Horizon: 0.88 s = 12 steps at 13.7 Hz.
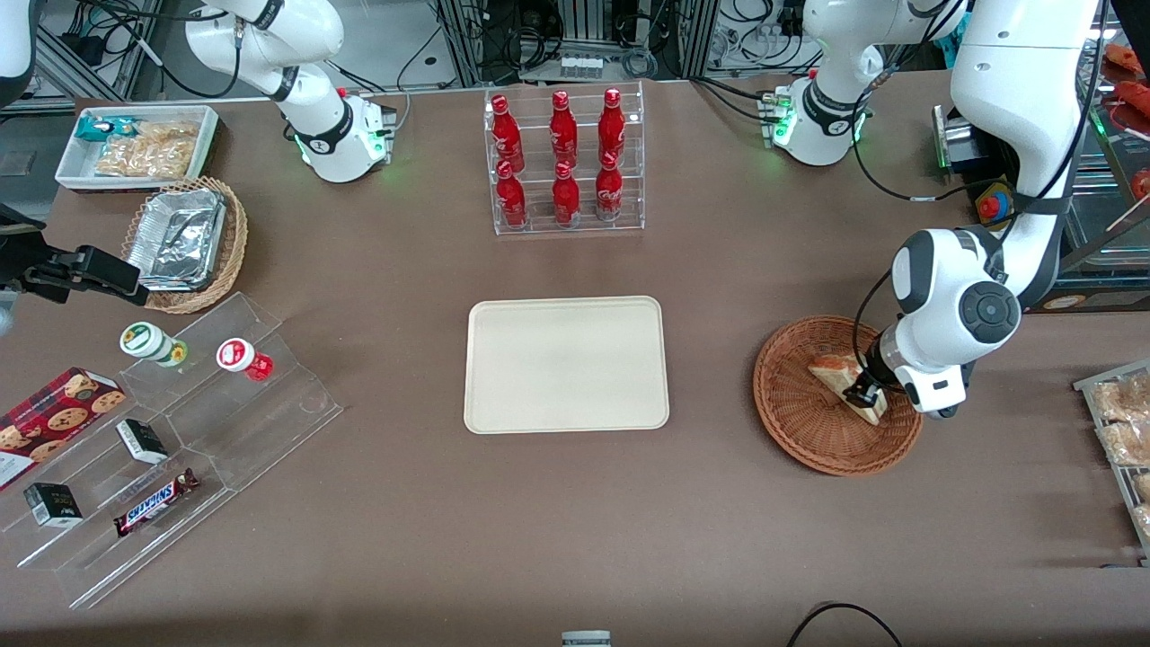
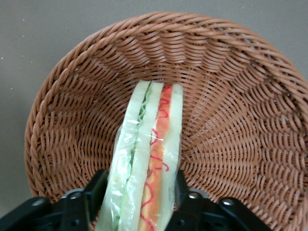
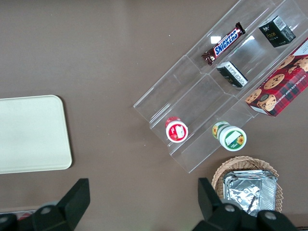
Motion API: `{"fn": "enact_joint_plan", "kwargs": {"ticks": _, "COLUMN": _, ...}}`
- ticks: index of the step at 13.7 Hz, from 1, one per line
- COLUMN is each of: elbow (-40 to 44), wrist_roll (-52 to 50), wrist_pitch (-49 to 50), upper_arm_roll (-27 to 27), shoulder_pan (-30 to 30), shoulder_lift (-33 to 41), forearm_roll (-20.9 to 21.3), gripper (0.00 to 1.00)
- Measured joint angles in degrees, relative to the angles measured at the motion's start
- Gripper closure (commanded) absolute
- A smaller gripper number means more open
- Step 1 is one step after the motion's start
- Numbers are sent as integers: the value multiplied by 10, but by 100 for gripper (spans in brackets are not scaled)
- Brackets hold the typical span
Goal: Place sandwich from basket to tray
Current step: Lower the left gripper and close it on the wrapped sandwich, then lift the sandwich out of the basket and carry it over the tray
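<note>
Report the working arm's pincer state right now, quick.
Left pincer: down in the wicker basket, closed on the wrapped sandwich, one finger against each bread face.

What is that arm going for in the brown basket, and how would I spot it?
Find the cream tray mid-table; beside it, toward the working arm's end, sits a reddish-brown wicker basket. In it lies the sandwich, the gripper closed on its sides. It is a plastic-wrapped wedge of pale bread with green and red-orange filling stripes.

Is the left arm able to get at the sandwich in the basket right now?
Likely yes. The gripper is down in the basket, its fingers pressing both sides of the sandwich, with nothing in the way.
</note>
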<state>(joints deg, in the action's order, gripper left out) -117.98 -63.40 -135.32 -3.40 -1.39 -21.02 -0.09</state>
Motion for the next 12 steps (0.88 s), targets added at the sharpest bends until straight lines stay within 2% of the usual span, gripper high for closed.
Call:
{"fn": "enact_joint_plan", "kwargs": {"ticks": 3, "elbow": 6, "wrist_roll": 1, "wrist_pitch": 4, "upper_arm_roll": -1, "shoulder_pan": 0, "shoulder_lift": 3, "forearm_roll": 0, "gripper": 92}}
{"fn": "enact_joint_plan", "kwargs": {"ticks": 5, "elbow": 32, "wrist_roll": 14, "wrist_pitch": 49, "upper_arm_roll": -1, "shoulder_pan": 0, "shoulder_lift": 10, "forearm_roll": 0, "gripper": 93}}
{"fn": "enact_joint_plan", "kwargs": {"ticks": 8, "elbow": 118, "wrist_roll": 87, "wrist_pitch": 183, "upper_arm_roll": -12, "shoulder_pan": -5, "shoulder_lift": 15, "forearm_roll": 0, "gripper": 92}}
{"fn": "enact_joint_plan", "kwargs": {"ticks": 12, "elbow": 174, "wrist_roll": 224, "wrist_pitch": 208, "upper_arm_roll": -30, "shoulder_pan": -55, "shoulder_lift": -6, "forearm_roll": -1, "gripper": 93}}
